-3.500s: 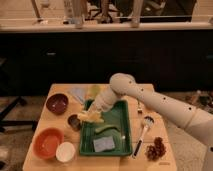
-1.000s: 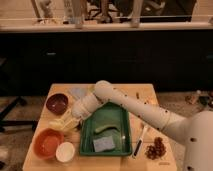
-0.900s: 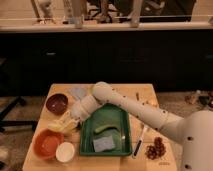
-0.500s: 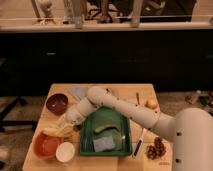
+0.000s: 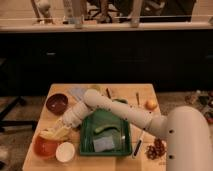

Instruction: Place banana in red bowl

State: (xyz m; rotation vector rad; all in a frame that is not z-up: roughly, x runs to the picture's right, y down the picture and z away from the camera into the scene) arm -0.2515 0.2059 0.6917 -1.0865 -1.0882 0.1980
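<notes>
1. Centrally, we see the white jointed robot arm reach from the near right across the pale wooden table toward its near left part.
2. At the arm's end, the two-finger gripper hangs just beyond the far rim of the large round orange-red bowl. We read its fingers as pressed together, pinching the pale yellow, curved banana.
3. We find the banana at the gripper's tip, lying crosswise over the far edge of the red bowl. Whether it touches the rim we cannot tell.
4. Just right of the red bowl stands a small round white bowl, and the two appear to touch.
5. Farther back on the left we note a smaller dark maroon bowl, well apart from the red bowl.
6. Right of the gripper lies a rectangular green plastic tray. It holds a green curved item and, nearer to us, a flat blue-grey pad.
7. On the right side we mark a small round yellow-orange fruit far back and a dark red cluster near the front edge.
</notes>
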